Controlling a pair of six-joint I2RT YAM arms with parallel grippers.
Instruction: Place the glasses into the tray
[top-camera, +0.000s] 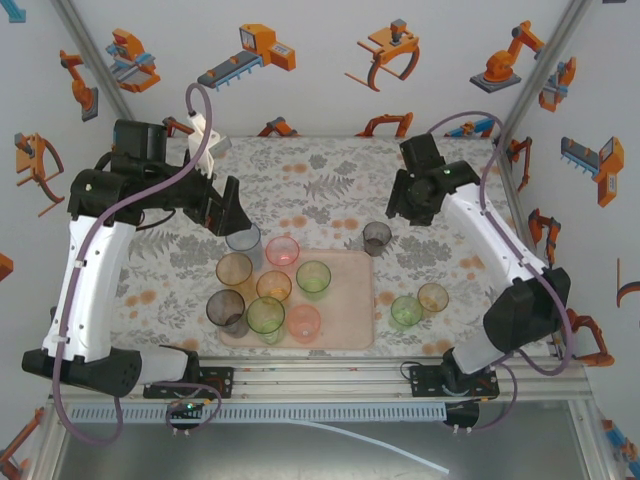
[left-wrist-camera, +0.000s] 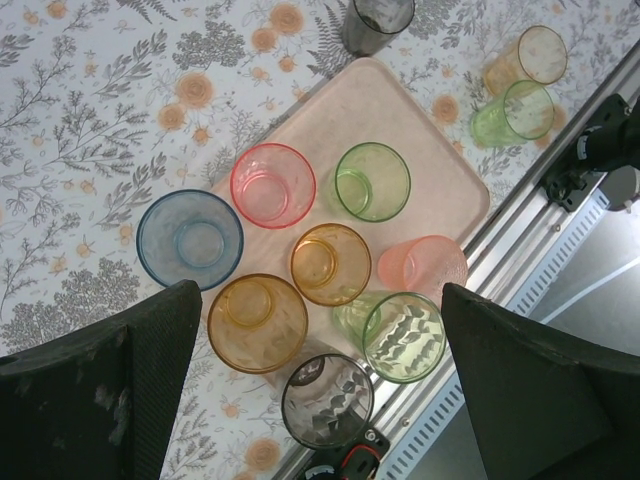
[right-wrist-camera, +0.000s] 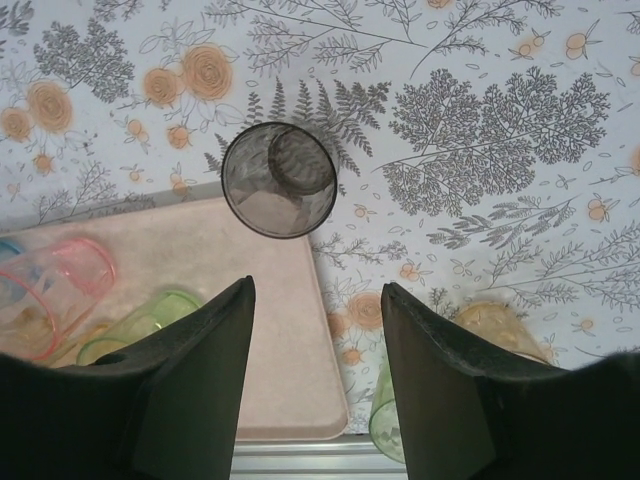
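Observation:
The pale pink tray (top-camera: 345, 300) lies at the table's front centre. A pink glass (top-camera: 282, 250), a green glass (top-camera: 313, 277), an orange glass (top-camera: 273, 286), a second green glass (top-camera: 265, 316) and a second pink glass (top-camera: 303, 322) stand on it. At its left edge stand a blue glass (top-camera: 243, 240), an orange glass (top-camera: 235, 268) and a grey glass (top-camera: 225, 308). I cannot tell whether those three are on the tray. A dark grey glass (right-wrist-camera: 279, 179) stands just off its far right corner. My left gripper (left-wrist-camera: 320, 295) hangs open above the cluster. My right gripper (right-wrist-camera: 317, 290) is open, short of the dark grey glass.
A green glass (top-camera: 406, 312) and an orange glass (top-camera: 432, 297) stand on the flowered tablecloth right of the tray, near the front edge. The metal rail (top-camera: 330, 378) runs along the front, close in front of the tray. The tray's right edge is bare.

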